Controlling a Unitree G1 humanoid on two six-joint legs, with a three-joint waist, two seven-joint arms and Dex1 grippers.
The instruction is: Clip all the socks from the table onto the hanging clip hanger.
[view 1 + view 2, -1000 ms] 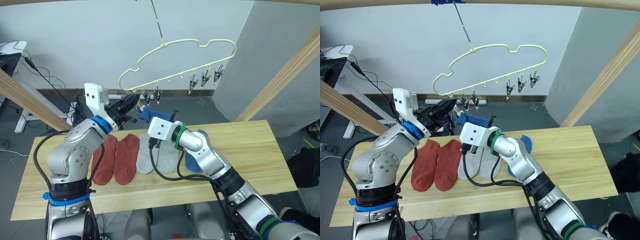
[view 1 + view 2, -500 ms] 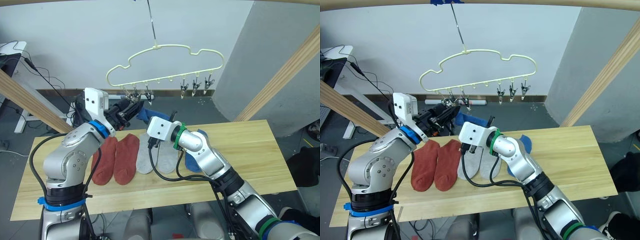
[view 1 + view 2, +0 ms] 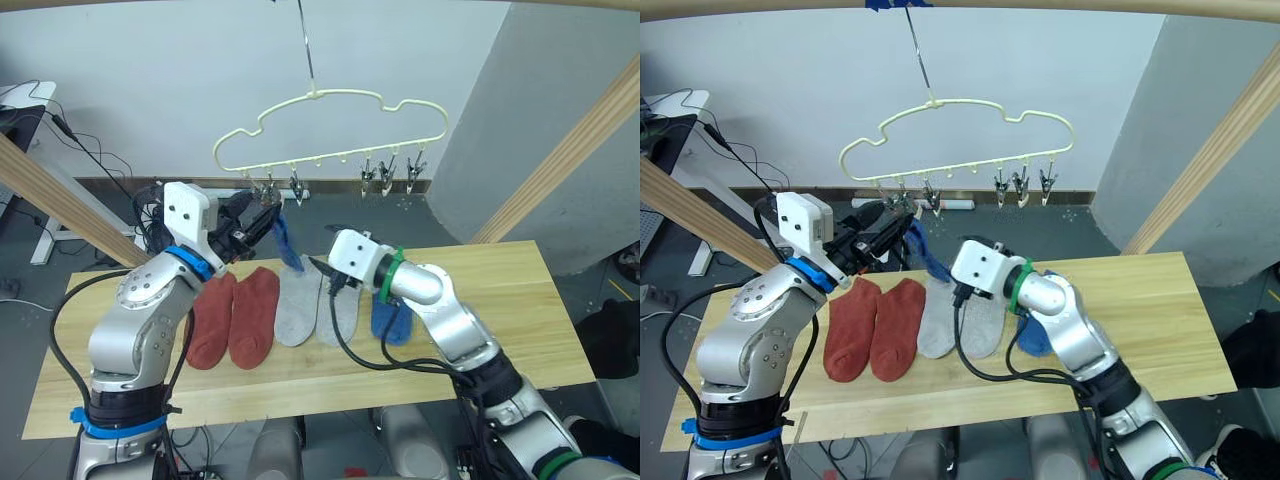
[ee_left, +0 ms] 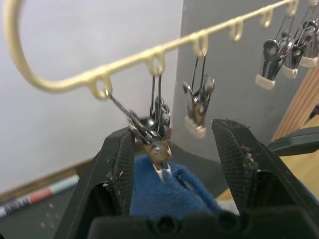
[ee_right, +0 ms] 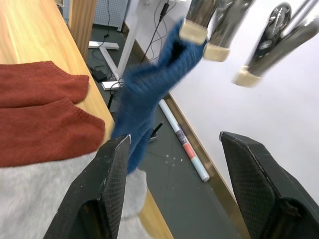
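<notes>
A royal blue sock [image 3: 286, 240] hangs from a metal clip [image 4: 156, 133] on the cream clip hanger [image 3: 330, 98]. My left gripper [image 3: 266, 215] stands open with that clip and the sock's top [image 4: 164, 191] between its fingers. My right gripper [image 3: 319, 267] is open just right of the hanging sock [image 5: 144, 94], not touching it. On the table [image 3: 500, 290] lie two rust-red socks [image 3: 232, 318], two light grey socks [image 3: 318, 310] and another blue sock [image 3: 390, 320], partly under my right forearm.
More empty clips [image 3: 390, 168] hang along the hanger's right half. Slanted wooden poles [image 3: 560, 150] of the frame rise on both sides of the table. Black cables run along my arms over the socks. The table's right end is bare wood.
Both grippers opened. The right one let go of the blue sock and drew back to the right; the sock now hangs from the clip. The hanger swung left.
</notes>
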